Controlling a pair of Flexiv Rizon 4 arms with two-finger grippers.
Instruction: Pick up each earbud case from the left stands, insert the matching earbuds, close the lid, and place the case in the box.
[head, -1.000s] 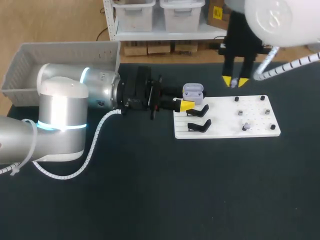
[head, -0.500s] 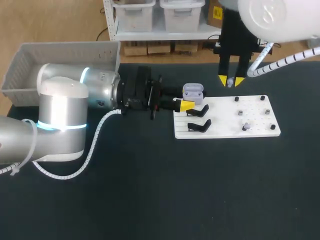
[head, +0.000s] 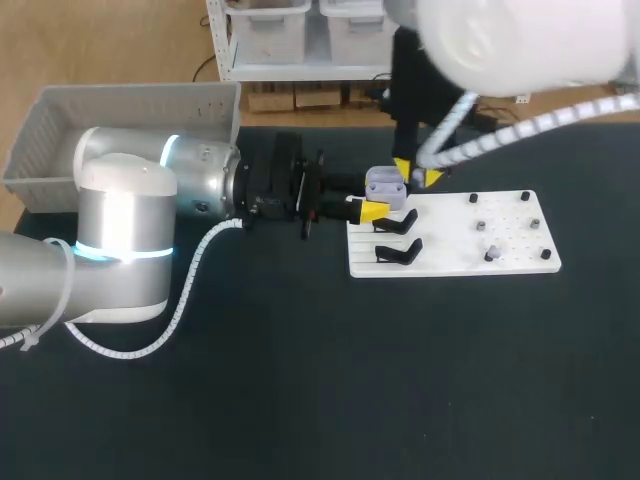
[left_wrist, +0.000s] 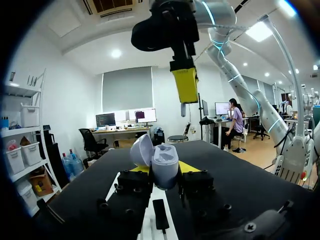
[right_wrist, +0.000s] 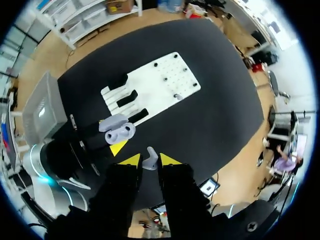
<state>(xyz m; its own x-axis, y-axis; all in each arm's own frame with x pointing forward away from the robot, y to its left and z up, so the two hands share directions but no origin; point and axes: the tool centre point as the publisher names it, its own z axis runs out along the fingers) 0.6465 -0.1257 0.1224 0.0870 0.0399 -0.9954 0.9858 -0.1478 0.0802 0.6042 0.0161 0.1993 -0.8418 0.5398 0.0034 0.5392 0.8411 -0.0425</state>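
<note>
Yellow-tipped right gripper (right_wrist: 150, 160) — pinching earbud (right_wrist: 149, 162).

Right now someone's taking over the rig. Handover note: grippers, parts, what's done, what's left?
Left gripper: shut on the open case, beside the white board.
Right gripper: shut on one earbud, just above the case.
Case sockets look empty; another small grey piece, likely an earbud, sits on the board.
Box: far left of the table.
Done: case off its stand, lid open, one earbud picked.
Left: seat earbuds, close lid, box the case.

Black table (head: 300, 400), tan wooden floor (head: 100, 40), white shelf (head: 320, 70) with bins (head: 265, 25) behind
</note>
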